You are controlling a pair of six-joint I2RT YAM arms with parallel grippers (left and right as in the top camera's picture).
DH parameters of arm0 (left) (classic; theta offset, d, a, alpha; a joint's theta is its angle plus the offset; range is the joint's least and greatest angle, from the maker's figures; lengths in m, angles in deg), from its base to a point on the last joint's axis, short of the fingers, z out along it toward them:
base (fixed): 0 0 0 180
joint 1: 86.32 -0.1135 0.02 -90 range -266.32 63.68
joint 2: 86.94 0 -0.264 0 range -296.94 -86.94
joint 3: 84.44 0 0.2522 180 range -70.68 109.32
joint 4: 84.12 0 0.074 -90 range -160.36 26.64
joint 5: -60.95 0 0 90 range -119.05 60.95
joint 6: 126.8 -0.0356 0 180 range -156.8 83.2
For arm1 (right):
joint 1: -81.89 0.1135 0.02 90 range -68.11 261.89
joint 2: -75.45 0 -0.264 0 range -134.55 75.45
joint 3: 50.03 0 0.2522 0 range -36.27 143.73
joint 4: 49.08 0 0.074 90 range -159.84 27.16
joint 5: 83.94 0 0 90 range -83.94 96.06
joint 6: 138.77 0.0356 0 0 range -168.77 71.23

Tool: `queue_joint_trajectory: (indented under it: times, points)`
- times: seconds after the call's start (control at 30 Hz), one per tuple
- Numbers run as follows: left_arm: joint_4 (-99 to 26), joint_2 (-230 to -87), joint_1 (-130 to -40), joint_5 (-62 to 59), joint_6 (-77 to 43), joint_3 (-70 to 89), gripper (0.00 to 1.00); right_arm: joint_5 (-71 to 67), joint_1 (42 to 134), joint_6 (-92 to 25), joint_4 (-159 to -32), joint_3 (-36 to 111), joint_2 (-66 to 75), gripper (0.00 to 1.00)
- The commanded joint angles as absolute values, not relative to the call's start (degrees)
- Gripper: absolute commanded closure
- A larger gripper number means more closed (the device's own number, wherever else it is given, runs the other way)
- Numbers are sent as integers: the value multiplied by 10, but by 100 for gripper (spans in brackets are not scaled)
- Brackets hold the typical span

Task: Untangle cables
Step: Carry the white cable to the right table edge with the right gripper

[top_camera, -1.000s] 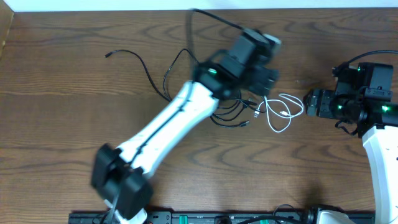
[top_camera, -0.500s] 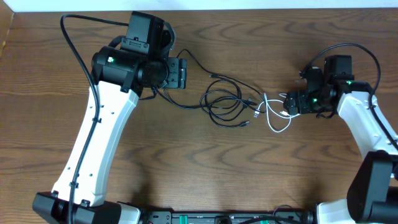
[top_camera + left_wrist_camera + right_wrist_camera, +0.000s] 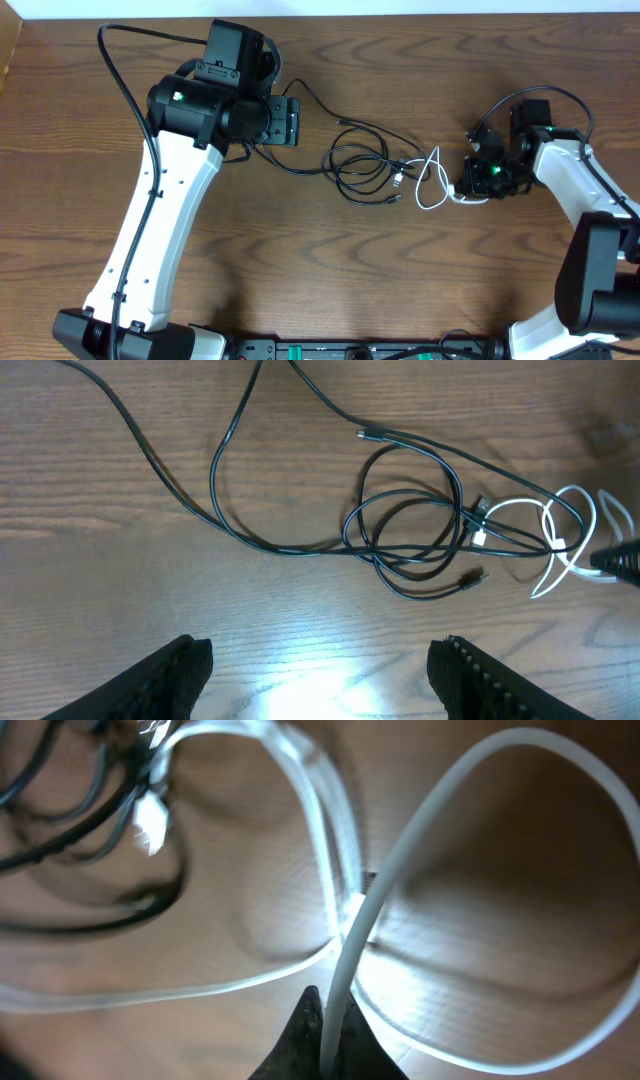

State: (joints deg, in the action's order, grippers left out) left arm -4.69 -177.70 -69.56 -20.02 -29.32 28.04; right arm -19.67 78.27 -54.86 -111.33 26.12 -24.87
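Observation:
Several thin black cables (image 3: 365, 170) lie in tangled loops at mid-table, one strand trailing back toward the left arm. A thin white cable (image 3: 430, 180) loops beside them on the right, overlapping the black loops. My right gripper (image 3: 466, 188) is shut on the white cable (image 3: 420, 830), which runs up from between the closed tips (image 3: 333, 1010). My left gripper (image 3: 296, 118) hangs open to the left of the tangle, holding nothing. In the left wrist view its fingers (image 3: 170, 675) stand wide apart over bare wood, with the black cables (image 3: 410, 530) and the white cable (image 3: 570, 535) ahead.
A thick black robot cable (image 3: 120, 80) arcs off the left arm. The wooden table's back edge (image 3: 400, 14) runs along the top. A black rail (image 3: 300, 350) lines the front edge.
The left arm swung from over the tangle to the back left, then held still. The right gripper reached in and shut on the white cable, whose loop shifted slightly.

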Motion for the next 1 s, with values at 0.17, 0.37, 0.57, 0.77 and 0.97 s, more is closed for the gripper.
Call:
queue_joint_trajectory:
  times: [0.17, 0.37, 0.57, 0.77, 0.97]
  points:
    - [-44, -1776, -698, -201, -291, 281, 25, -306, 855, -539, -1129, 263, -213, 85]
    - [-44, -1776, -698, -201, -291, 281, 25, -156, 950, -440, -1089, 263, -213, 62]
    - [-39, -1776, -698, -201, -291, 281, 25, -42, 985, -348, -1089, 263, -213, 56]
    - [-37, -1776, -698, -201, -291, 281, 25, -12, 985, -296, -1079, 243, -213, 48]
    - [-37, -1776, -698, -201, -291, 281, 25, 10, 1007, -275, -973, 176, -213, 46]
